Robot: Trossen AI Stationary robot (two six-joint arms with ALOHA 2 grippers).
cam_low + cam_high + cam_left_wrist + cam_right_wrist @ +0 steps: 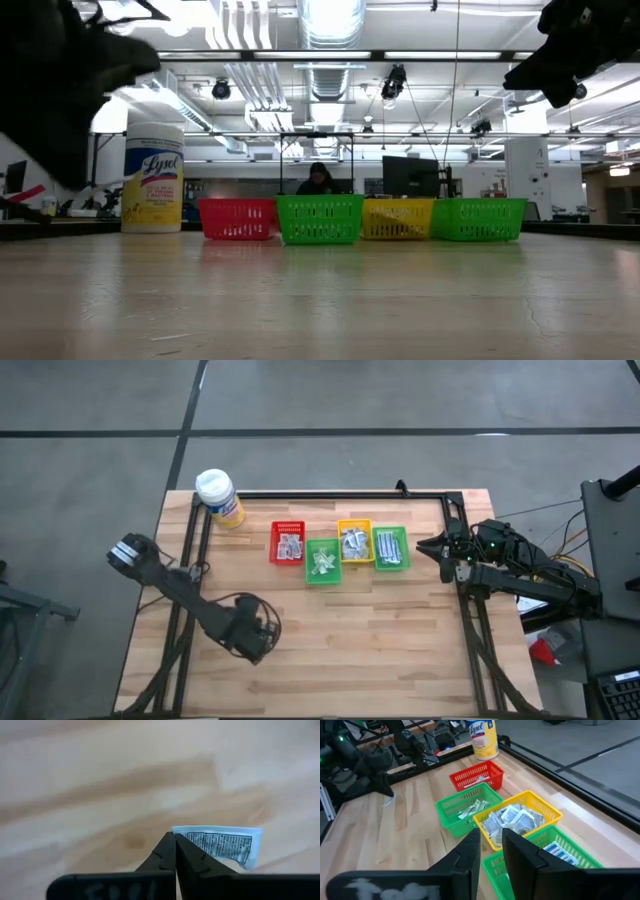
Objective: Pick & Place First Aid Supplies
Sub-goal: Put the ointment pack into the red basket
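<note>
- 4 bins stand in a row across the middle of the table (400, 650): the leftmost bin (287, 543), the second bin (322, 561) set slightly nearer, the third bin (355, 541), and the rightmost bin (390, 548).
- Packets (353, 542) lie inside each bin.
- A wipes canister (218, 497) stands at the far left corner, left of the row.
- The left gripper (262, 650) is over the near left part of the table, with a sachet (225, 844) pinched at its tips.
- The right gripper (425, 547) is just right of the rightmost bin.

light: bright, even, from ceiling fixtures (330, 20) | shadows: soft | blur: left wrist view's table (100, 780) smeared
</note>
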